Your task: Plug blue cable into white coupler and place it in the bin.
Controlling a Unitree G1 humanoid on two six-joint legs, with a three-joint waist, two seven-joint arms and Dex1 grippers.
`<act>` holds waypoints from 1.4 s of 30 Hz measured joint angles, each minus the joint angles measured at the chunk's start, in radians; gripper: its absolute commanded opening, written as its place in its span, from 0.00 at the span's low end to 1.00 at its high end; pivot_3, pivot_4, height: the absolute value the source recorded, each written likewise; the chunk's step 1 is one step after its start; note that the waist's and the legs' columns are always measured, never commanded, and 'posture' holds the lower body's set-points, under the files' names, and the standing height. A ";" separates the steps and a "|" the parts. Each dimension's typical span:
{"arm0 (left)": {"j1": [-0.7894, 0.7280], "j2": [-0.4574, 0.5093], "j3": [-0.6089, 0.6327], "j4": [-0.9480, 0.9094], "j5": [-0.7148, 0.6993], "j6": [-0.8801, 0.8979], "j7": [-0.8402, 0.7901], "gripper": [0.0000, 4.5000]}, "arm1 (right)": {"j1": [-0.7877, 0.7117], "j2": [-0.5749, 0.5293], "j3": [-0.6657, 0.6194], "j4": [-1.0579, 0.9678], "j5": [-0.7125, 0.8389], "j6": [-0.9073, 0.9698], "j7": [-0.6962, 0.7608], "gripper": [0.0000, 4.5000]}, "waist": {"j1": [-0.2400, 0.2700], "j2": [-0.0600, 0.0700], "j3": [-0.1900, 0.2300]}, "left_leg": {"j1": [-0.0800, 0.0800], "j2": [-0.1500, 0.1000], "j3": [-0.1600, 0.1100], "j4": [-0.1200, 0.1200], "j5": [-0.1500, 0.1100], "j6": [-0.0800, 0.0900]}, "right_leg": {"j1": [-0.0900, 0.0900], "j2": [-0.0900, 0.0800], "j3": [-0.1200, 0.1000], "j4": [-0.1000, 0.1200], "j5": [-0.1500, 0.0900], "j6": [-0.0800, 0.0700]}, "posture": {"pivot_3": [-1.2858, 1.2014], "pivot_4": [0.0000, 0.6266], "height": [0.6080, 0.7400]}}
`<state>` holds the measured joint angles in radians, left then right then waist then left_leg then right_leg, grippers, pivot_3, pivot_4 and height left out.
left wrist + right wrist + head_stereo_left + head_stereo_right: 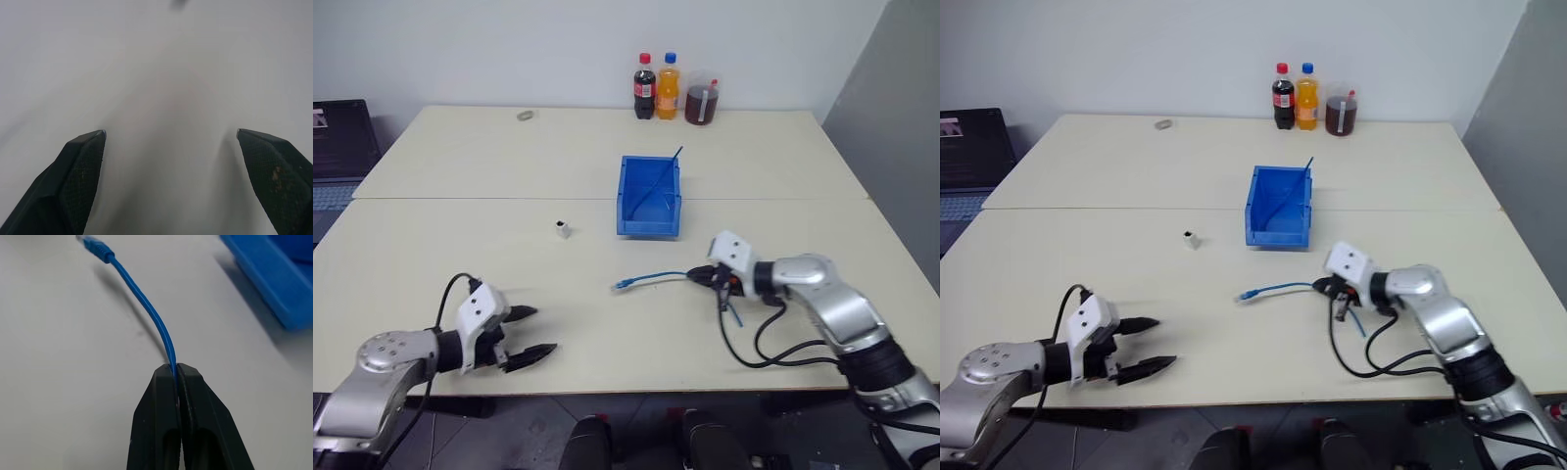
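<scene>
My right gripper [176,369] is clamped on the blue cable [656,277], whose plug end is held up over the desk [460,166] just in front of the bin [649,197]. My left gripper [530,336] hangs spread wide and empty near the desk's front edge, well apart from the white coupler [563,230], which sits left of the bin.

A plain office or lab room: pale tables [509,157] against a bare wall, a laptop [337,147] alongside.

bottles [645,88]: 2 | jug [701,101]: 1 | bin [649,223]: 1 | blue cable [651,277]: 2 | white coupler [563,230]: 1 | laptop [340,147]: 1
</scene>
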<state>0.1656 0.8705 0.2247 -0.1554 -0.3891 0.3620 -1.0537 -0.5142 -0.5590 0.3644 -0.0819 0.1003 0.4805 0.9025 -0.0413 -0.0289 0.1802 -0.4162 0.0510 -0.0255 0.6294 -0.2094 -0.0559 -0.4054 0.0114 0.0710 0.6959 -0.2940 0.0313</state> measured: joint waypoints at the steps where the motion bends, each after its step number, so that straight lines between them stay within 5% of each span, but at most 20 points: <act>1: 0.009 0.001 0.014 0.000 0.000 0.001 0.002 1.00 | -0.004 0.015 0.017 0.018 -0.008 -0.010 0.000 0.01 | 0.004 0.000 0.000 | 0.000 0.000 0.000 0.000 0.000 0.000 | 0.000 0.000 0.000 0.000 0.000 0.000 | 0.52 0.24 1.00; 4: 0.024 0.004 0.037 -0.009 -0.003 0.002 0.004 1.00 | -0.016 0.044 0.043 0.056 -0.039 -0.054 -0.003 0.01 | 0.010 0.000 0.000 | 0.000 -0.001 0.000 0.000 0.000 0.000 | 0.000 -0.001 0.000 0.000 0.000 0.000 | 0.52 0.24 1.00; 14: -0.047 -0.017 0.006 -0.031 -0.006 0.003 0.000 1.00 | -0.031 0.044 0.045 0.091 -0.056 -0.090 0.039 0.58 | 0.009 0.000 0.000 | 0.000 0.000 0.000 0.000 0.000 0.000 | 0.000 0.000 0.000 0.000 0.000 0.000 | 0.52 0.24 1.00; 19: -0.162 -0.073 -0.087 0.000 -0.003 0.032 0.011 1.00 | 0.041 -0.098 -0.007 -0.084 0.065 0.011 0.183 0.83 | 0.021 0.000 0.000 | -0.001 -0.002 -0.001 0.000 0.000 0.000 | 0.001 -0.001 -0.001 0.000 0.000 0.000 | 0.52 0.24 1.00; 30: -0.373 -0.185 -0.279 0.174 0.124 -0.025 0.052 1.00 | 0.155 -0.171 -0.087 -0.360 0.222 0.196 0.179 0.83 | 0.010 0.002 -0.002 | 0.002 -0.002 -0.001 0.001 0.000 0.000 | 0.002 0.000 0.000 0.002 0.001 0.001 | 0.52 0.24 1.00; 42: -0.433 -0.189 -0.314 0.212 0.167 -0.013 0.049 0.44 | 0.154 -0.171 -0.107 -0.383 0.235 0.224 0.117 0.83 | 0.015 0.003 -0.003 | 0.001 -0.002 -0.001 0.002 0.000 0.000 | 0.003 0.000 0.000 0.001 0.001 0.002 | 0.52 0.24 1.00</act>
<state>-0.2675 0.6811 -0.0894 0.0564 -0.2220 0.3491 -1.0050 -0.3602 -0.7297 0.2573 -0.4645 0.3351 0.7046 1.0193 -0.0261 -0.0263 0.1768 -0.4148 0.0486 -0.0264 0.6314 -0.2093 -0.0558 -0.4026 0.0110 0.0712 0.6967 -0.2928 0.0335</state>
